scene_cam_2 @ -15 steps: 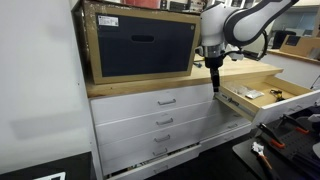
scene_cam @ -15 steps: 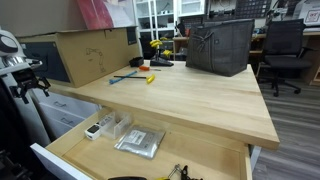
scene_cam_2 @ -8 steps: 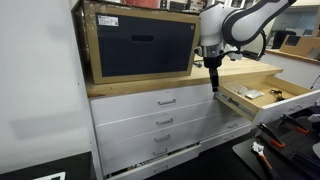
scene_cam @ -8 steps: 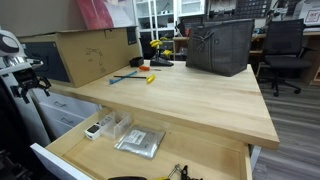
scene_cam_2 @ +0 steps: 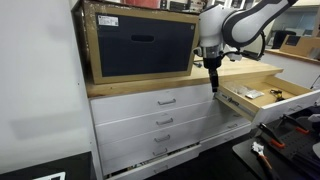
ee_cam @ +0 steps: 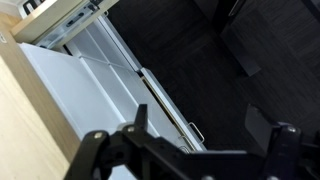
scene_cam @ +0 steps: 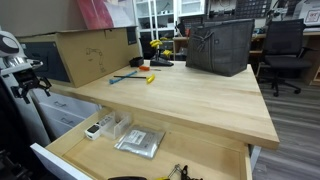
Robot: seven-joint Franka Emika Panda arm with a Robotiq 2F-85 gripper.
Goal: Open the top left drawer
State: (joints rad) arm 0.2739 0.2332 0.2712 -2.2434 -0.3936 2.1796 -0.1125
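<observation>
Hovering fingers (ee_cam: 285,145) apart, top left drawer (scene_cam_2: 165,100) closed

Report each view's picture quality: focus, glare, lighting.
Wrist view: the end effector is a dark, blurred silhouette, while the white cabinet face is brighter, sharper. In an exterior view the wooden countertop is evenly lit without glare. In an exterior view the white panel nearest the camera is soft and featureless.

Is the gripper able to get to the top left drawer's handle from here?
Probably yes. The gripper hangs open near one end of the closed top left drawer. Nothing stands between it and the handle, and the open wide drawer lies on its other side.
</observation>
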